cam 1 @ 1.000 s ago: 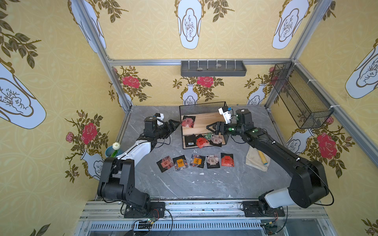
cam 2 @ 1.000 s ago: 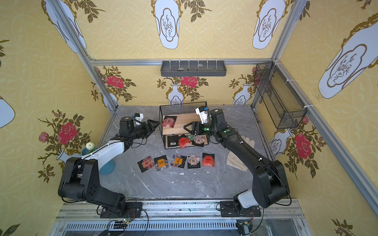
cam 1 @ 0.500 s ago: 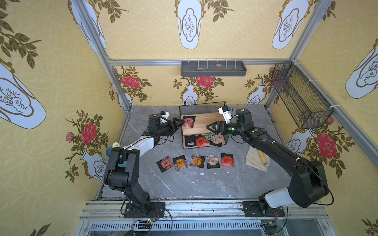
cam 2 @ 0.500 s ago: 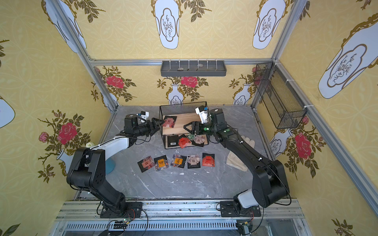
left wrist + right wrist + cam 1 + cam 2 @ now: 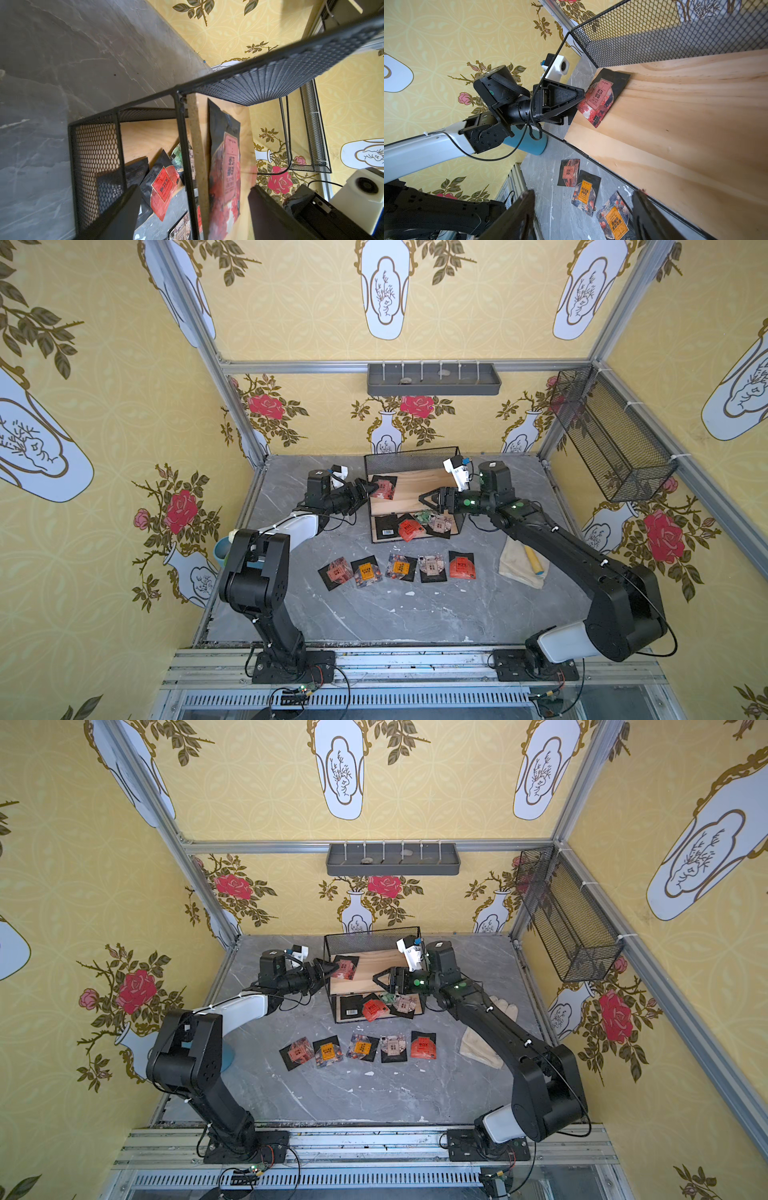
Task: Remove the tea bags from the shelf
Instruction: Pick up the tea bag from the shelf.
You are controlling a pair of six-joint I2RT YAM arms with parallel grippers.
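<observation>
The shelf (image 5: 419, 485) stands at 12 o'clock on the grey table (image 5: 374, 614), and the action is at its 9 o'clock end. The left gripper (image 5: 368, 489) is easing in there with its jaws spread wide, one finger (image 5: 124, 207) under the upper board's end and the other over it. The pink-red tea bag (image 5: 383, 487) lies flat on that board between them, and nothing is pinched. In the right wrist view the upper fingertip sits right at the sachet's edge, but I can't call contact. The right gripper (image 5: 424, 497) hovers over the upper board from the 3 o'clock side, jaws well apart and empty. Four tea bags (image 5: 409, 529) crowd the lower board. Five tea bags (image 5: 401, 567) lie in a row on the table at the shelf's 6 o'clock.
</observation>
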